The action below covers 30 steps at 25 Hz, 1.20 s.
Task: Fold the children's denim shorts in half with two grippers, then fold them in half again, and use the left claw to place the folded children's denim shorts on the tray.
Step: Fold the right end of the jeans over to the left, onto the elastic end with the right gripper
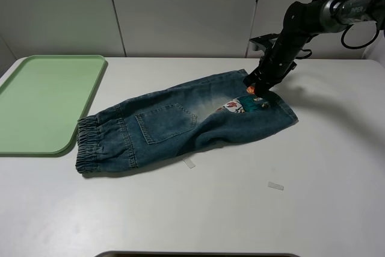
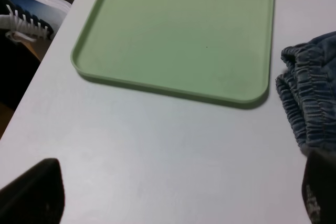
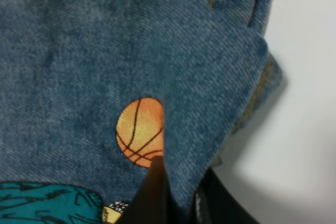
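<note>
Near table edge: I see two paper scraps [image 1: 275,185] on the white table [image 1: 313,221], one just beside the shorts' front edge, the other well apart. Neither is in my way.
Left claw [image 2: 176,198]: jaws wide apart, holding nothing. It hangs over bare table, out of the high cam's view. Its wrist cam has the waistband [image 2: 310,87] just off one fingertip, w/ the tray beyond.
Denim shorts [image 1: 174,126]: flat on the table mid-scene. Long axis runs L-R, angled slightly away toward the R. Waistband end is by the tray, leg hem [image 1: 283,109] out R.
Right gripper [image 1: 255,87]: closed on the leg hem. Wrist cam shows a denim fold pinched betw. the fingers, next to the cartoon print [image 1: 243,105] and its basketball.
Key relation: one arm per end of the long axis, R on the hem, L nearer the waistband but not gripping yet. My read: the 1st fold carries the hem along that axis toward the waistband, so L prob. needs a hold there first.
Tray [image 1: 42,97]: pale green, far L, corner just beside the waistband. Nothing on the part I can see. L arm is the nearer one for drop-off.
Room: plain pale wall [image 1: 180,10] behind. L wrist cam catches a laced shoe [image 2: 23,22] past the table edge.
</note>
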### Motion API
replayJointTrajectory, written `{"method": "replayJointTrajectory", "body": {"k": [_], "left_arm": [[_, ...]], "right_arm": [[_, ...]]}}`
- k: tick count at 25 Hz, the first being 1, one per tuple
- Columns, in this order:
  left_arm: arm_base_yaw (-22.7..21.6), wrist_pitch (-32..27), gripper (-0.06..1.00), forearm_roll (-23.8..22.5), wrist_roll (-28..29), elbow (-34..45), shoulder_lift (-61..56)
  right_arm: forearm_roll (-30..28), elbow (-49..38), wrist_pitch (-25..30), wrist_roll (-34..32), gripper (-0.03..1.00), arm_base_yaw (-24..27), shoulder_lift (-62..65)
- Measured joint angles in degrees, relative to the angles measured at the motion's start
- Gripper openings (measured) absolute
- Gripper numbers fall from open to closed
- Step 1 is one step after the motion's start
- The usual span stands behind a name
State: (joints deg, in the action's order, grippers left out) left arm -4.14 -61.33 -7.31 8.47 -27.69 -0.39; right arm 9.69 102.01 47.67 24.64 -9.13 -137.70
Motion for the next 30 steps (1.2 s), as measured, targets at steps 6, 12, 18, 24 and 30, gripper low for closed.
{"method": "replayJointTrajectory", "body": {"k": [6, 12, 18, 24, 30], "left_arm": [[0.0, 0.0, 0.88, 0.0, 0.0, 0.0, 0.0], [0.0, 0.0, 0.88, 0.0, 0.0, 0.0, 0.0], [0.0, 0.0, 0.88, 0.0, 0.0, 0.0, 0.0], [0.0, 0.0, 0.88, 0.0, 0.0, 0.0, 0.0], [0.0, 0.0, 0.88, 0.0, 0.0, 0.0, 0.0]], "right_arm": [[-0.7, 0.1, 0.3, 0.1, 0.01, -0.1, 0.4], [-13.3, -0.3, 4.3, -4.0, 0.01, -0.2, 3.6], [-21.3, -0.4, 6.4, -6.9, 0.01, -0.1, 6.9], [-25.6, -0.4, 8.7, -7.9, 0.01, 1.9, 10.0], [-28.0, -0.4, 10.1, -7.9, 0.01, 6.3, 13.8]]}}
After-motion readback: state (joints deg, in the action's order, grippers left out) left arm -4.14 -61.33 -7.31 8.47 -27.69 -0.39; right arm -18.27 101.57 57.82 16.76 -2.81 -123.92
